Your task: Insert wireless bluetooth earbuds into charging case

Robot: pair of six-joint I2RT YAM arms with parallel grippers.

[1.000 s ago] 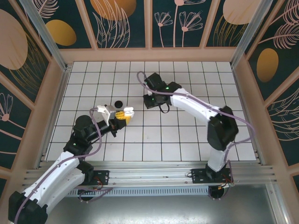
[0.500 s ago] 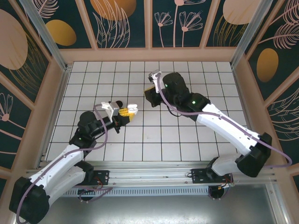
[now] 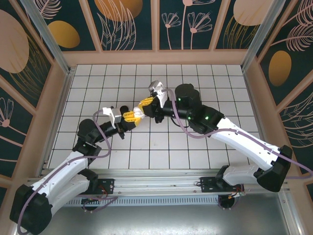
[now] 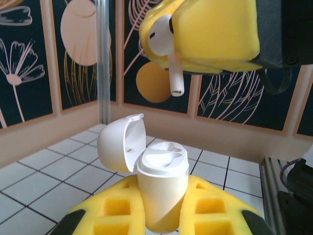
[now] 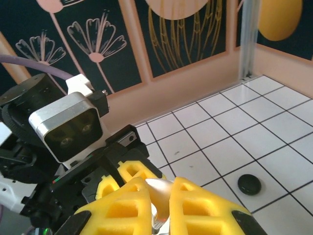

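My left gripper (image 4: 161, 218) is shut on a white charging case (image 4: 161, 186), held upright with its lid (image 4: 117, 149) flipped open to the left and both sockets showing. Directly above the case hangs my right gripper (image 5: 161, 208), shut on a white earbud (image 4: 161, 39) whose stem points down at the case, still apart from it. From above, the left gripper (image 3: 131, 116) and right gripper (image 3: 145, 104) meet tip to tip at the middle left of the tiled floor. A small black disc (image 5: 249, 184) lies on a tile beside them.
The white tiled floor (image 3: 195, 78) is fenced by wooden walls with dark flower panels and a metal post (image 4: 102, 58) at the back left corner. The left wrist camera (image 5: 66, 125) sits close under my right fingers.
My right arm swung from the back middle of the floor to the left, bringing the white earbud over the open case. The left gripper rose slightly toward it, still holding the case.
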